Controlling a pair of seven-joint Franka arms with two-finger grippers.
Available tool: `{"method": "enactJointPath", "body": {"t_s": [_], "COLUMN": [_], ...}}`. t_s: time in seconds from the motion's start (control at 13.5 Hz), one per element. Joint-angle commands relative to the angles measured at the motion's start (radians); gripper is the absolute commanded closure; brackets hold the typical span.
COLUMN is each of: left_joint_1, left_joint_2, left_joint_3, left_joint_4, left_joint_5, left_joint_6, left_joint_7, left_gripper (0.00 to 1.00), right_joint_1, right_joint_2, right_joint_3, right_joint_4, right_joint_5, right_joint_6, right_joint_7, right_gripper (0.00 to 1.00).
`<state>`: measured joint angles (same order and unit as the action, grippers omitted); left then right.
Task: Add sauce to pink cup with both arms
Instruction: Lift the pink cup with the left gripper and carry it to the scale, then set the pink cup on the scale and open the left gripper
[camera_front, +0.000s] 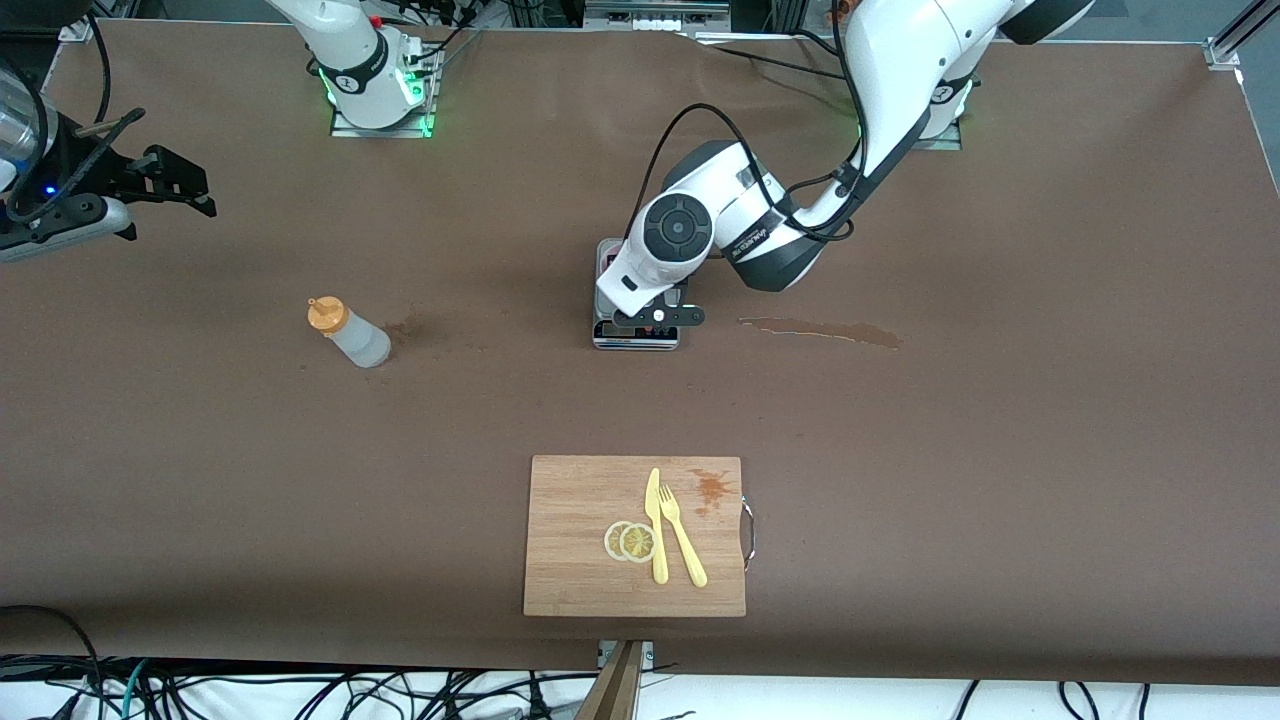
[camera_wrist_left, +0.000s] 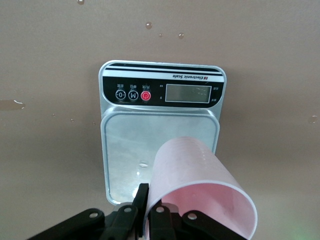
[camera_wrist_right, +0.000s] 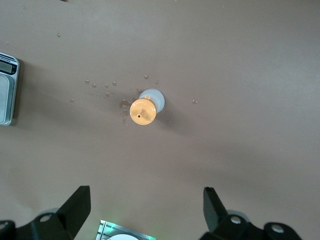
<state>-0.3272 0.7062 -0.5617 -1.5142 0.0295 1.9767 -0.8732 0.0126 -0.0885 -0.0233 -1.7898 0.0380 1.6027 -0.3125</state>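
Observation:
My left gripper (camera_front: 655, 318) is over the silver scale (camera_front: 634, 342). In the left wrist view it (camera_wrist_left: 150, 194) is shut on the wall of the pink cup (camera_wrist_left: 200, 190), one finger outside the rim and one inside. The cup is over the scale's plate (camera_wrist_left: 130, 145); I cannot tell if it touches. The arm hides the cup in the front view. The sauce bottle (camera_front: 350, 336), greyish with an orange cap, stands toward the right arm's end. My right gripper (camera_front: 180, 188) is open and empty, high over the table; its wrist view (camera_wrist_right: 146, 199) shows the bottle (camera_wrist_right: 145, 107) from above.
A wooden cutting board (camera_front: 580, 570) near the front edge carries lemon slices (camera_front: 630, 541), a yellow knife (camera_front: 655, 525) and a fork (camera_front: 682, 535). Brownish wet stains lie beside the bottle (camera_front: 405, 328) and toward the left arm's end (camera_front: 820, 330).

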Motion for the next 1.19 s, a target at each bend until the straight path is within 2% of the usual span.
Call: {"method": "enactJointPath", "body": {"t_s": [0.0,0.22,0.3,0.37,0.59,0.96,1.11], "left_joint_1": [-0.024,-0.023,-0.023,-0.023,-0.009,0.115,0.205], "left_joint_2": [0.004,0.024,0.022,0.022,0.007,-0.138,-0.226], "left_joint_3": [0.013,0.019,0.019,0.019,0.016,-0.003,-0.007], "left_joint_4": [-0.007,-0.011,-0.011,-0.011,0.000,0.091,0.129], "left_joint_5": [0.020,0.021,0.020,0.020,0.018,-0.006,-0.094], "left_joint_6": [-0.015,-0.013,-0.015,-0.015,-0.039,-0.359,-0.433], "left_joint_7": [-0.021,-0.021,-0.023,-0.023,-0.024,-0.009,0.019], "left_gripper": [1.00,1.00,0.84,0.01,0.00,0.00,0.00], "right_joint_1": [-0.003,-0.003,-0.003,-0.003,-0.003,-0.003,-0.003], "right_joint_2": [-0.014,-0.013,-0.013,-0.011,-0.011,-0.011,-0.011], "right_joint_3": [-0.003,-0.006,-0.009,-0.009,-0.012,-0.013,-0.013], "right_joint_4": [-0.017,-0.017,-0.017,-0.019,-0.020,-0.020,-0.020], "right_joint_5": [0.011,0.013,0.011,0.011,0.013,0.017,0.026], "right_joint_6": [0.013,0.013,0.013,0.014,0.017,0.019,0.026], "right_joint_7": [-0.017,-0.019,-0.019,-0.029,-0.033,-0.039,-0.046], "right_gripper": [0.00,0.00,0.00,0.00,0.00,0.00,0.00]}}
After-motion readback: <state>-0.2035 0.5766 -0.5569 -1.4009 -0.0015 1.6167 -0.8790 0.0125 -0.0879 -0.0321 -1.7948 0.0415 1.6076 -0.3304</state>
